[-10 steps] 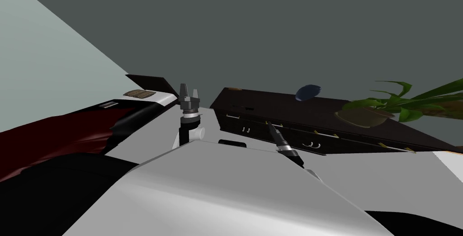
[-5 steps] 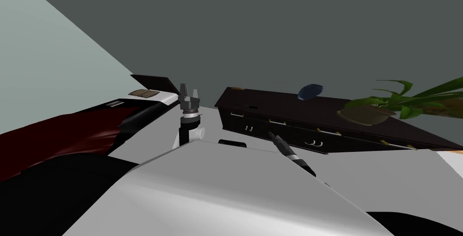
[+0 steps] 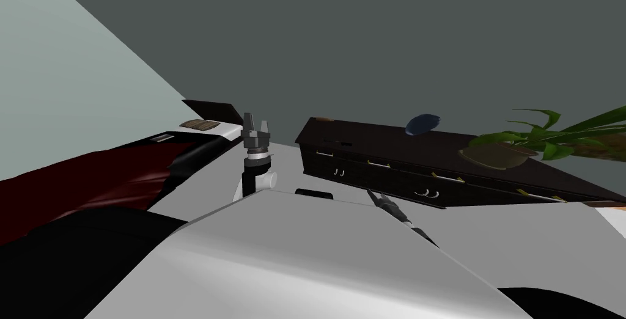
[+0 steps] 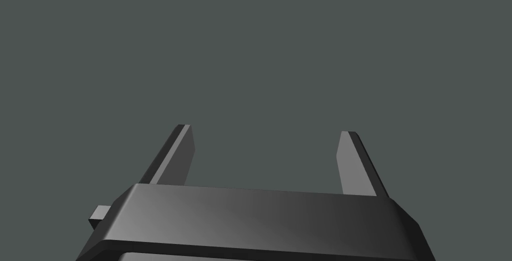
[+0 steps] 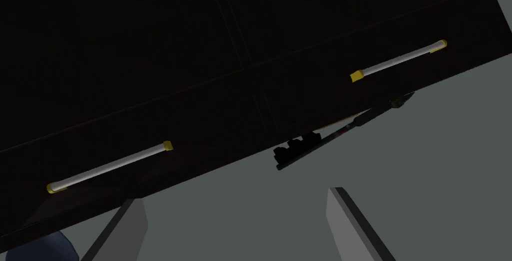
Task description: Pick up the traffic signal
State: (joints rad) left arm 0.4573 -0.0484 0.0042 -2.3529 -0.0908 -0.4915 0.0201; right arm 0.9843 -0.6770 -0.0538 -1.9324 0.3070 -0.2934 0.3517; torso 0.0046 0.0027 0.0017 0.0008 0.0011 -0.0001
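Traffic signal [image 5: 299,148]: dark and slim, lying on top of the dresser [image 5: 200,48] near its front edge, just beyond the right jaws.
Right jaws: open, empty, aimed at the drawer fronts; just right of centre in the head view.
Left jaws: open, empty, upright; left of centre in the head view.
Collision risk: a blade may strike the dresser's upper front edge or its top.
Displacement risk: a nudge could push the signal across or off the dresser top.
Grip risk: the thin pole may pivot if gripped off-centre.

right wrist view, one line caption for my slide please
Open right claw faces a black traffic signal lying on top of a dark dresser.
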